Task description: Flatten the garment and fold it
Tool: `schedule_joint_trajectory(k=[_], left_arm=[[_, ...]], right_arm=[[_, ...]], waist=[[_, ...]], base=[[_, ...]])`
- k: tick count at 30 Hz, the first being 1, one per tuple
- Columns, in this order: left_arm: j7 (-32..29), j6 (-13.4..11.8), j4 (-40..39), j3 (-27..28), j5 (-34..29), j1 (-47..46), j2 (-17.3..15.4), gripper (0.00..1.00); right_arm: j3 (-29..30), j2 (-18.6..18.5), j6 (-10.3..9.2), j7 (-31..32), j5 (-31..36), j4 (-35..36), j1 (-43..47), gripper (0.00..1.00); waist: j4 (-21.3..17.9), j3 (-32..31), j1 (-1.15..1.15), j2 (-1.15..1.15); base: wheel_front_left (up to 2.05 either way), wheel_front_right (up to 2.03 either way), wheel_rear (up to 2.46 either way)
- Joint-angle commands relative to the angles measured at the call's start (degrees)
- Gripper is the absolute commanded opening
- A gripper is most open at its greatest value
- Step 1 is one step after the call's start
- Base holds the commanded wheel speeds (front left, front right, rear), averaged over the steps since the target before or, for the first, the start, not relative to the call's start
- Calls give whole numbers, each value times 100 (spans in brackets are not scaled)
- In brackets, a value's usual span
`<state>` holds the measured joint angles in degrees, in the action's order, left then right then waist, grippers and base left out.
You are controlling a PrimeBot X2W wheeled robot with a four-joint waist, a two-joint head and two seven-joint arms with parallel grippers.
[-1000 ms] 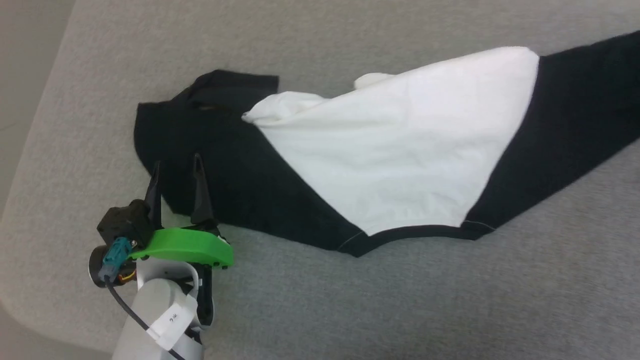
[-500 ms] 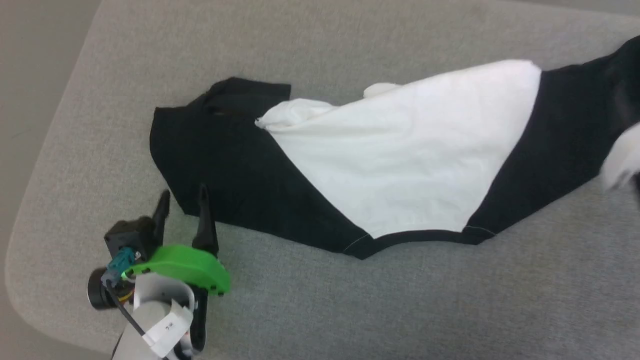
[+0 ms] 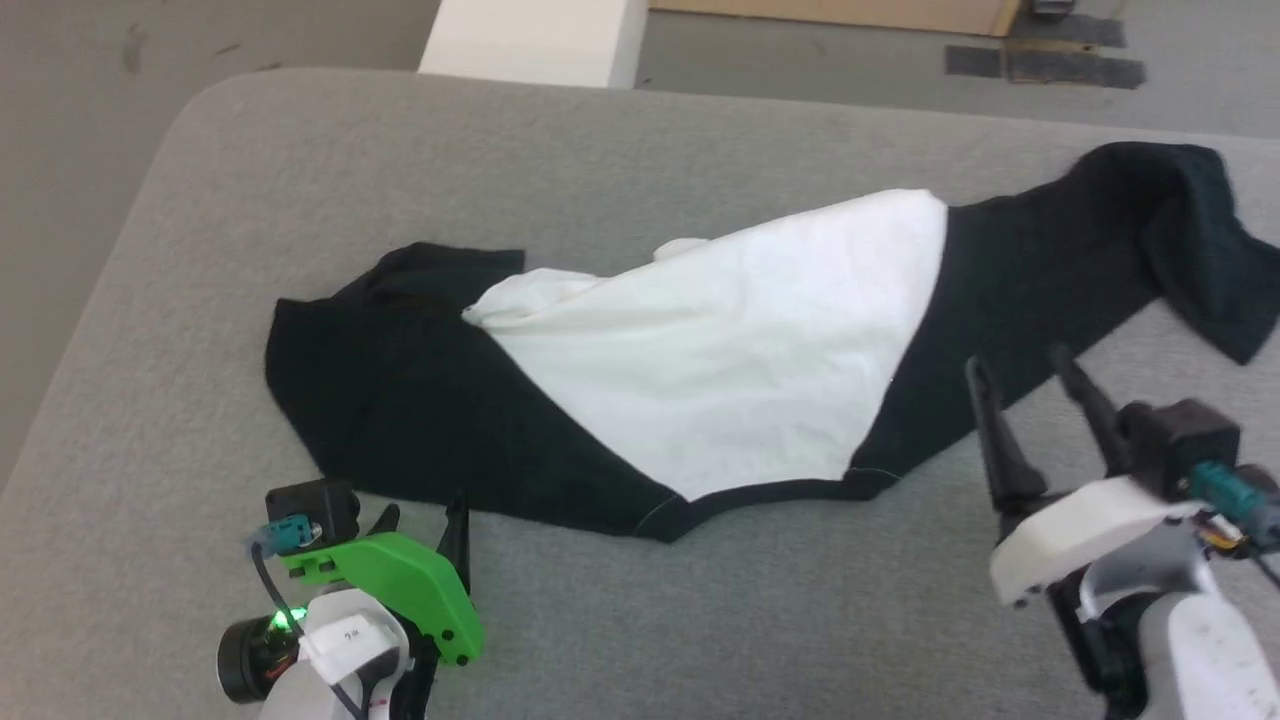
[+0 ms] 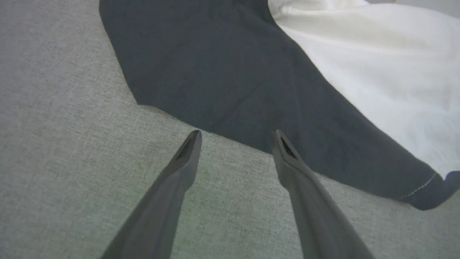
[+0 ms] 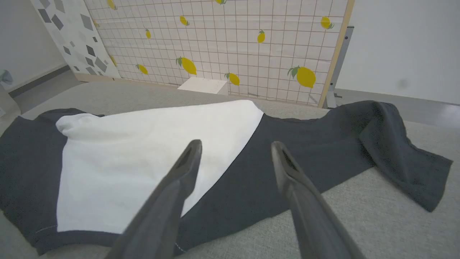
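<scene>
Garment (image 3: 720, 350) lies spread but crumpled across the grey worktop (image 3: 700, 620). Left gripper (image 3: 423, 508) at its near-left edge, fingers spread wide, empty. Right gripper (image 3: 1017, 358) by the right-hand black sleeve, fingers wide apart, holding nothing.

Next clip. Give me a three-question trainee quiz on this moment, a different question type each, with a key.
1. True or false: the right hand is clamped on the garment.
2. Which part of the garment lies nearest the left hand? A) white panel B) black part C) a printed logo
3. Short answer: does the garment lie fully flat on the grey surface?
Key: 1 false; its jaws stand open and hold nothing. 2 B. 3 No: the black sleeve at the robot's right is folded over itself, and white fabric bunches near the other end.
</scene>
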<state>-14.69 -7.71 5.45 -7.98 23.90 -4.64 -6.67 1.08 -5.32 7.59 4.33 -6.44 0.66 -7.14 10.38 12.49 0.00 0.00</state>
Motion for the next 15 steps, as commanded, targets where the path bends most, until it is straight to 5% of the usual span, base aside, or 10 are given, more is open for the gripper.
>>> schedule_joint_trajectory(k=[1, 9, 15], left_arm=[[-108, -65, 31, 17, 58, 35, 26, 100], [-702, -410, 526, 200, 303, -208, 65, 100], [-595, -411, 838, 377, 486, -467, 78, 100]], right_arm=[[-78, 42, -10, -27, 26, 64, 106, 100], [-307, 147, -10, 42, 51, 198, 178, 100], [-384, 171, -10, 72, 49, 235, 149, 100]], waist=[[-240, -146, 0, 0], [-546, -101, 0, 0], [-709, 4, 0, 0]], base=[[0, 0, 0], [0, 0, 0], [0, 0, 0]])
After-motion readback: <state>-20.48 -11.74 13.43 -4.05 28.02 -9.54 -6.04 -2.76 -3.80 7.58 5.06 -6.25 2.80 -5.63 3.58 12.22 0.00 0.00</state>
